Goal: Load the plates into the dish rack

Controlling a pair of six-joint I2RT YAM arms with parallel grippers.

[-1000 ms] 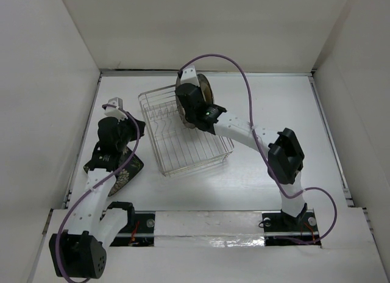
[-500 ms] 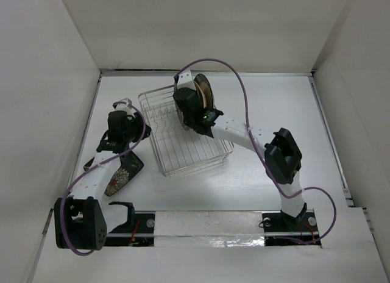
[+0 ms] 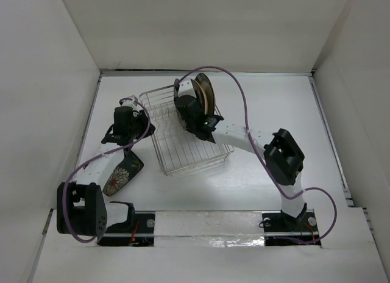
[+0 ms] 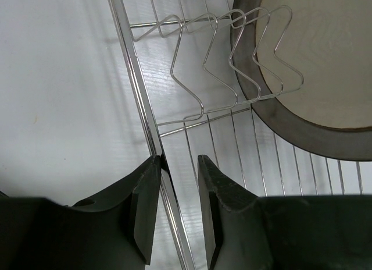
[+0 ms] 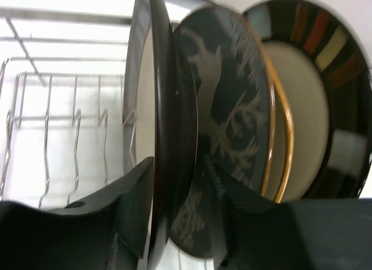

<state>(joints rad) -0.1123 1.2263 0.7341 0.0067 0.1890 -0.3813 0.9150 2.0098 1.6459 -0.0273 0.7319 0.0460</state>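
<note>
The silver wire dish rack [image 3: 189, 154] stands mid-table. Several plates stand upright at its far end [image 3: 204, 93]. My right gripper [image 3: 192, 110] [image 5: 179, 188] is opening around the rim of a dark-rimmed cream plate [image 5: 152, 107] standing in the rack. Behind it stand a dark grey floral plate [image 5: 232, 113], a gold-rimmed plate [image 5: 283, 148] and a dark striped one [image 5: 340, 107]. My left gripper [image 3: 134, 132] [image 4: 177, 171] is open, its fingers astride the rack's left rim wire [image 4: 139, 84]. A dark patterned plate [image 3: 124, 172] lies on the table at the left.
White walls enclose the table on three sides. Upright wire prongs [image 4: 203, 66] stand in the rack's far part. The right arm reaches across the rack. Purple cables loop over both arms.
My left gripper has come down at the rack's left rim and partly opened. My right gripper has come down slightly and begun to open.
</note>
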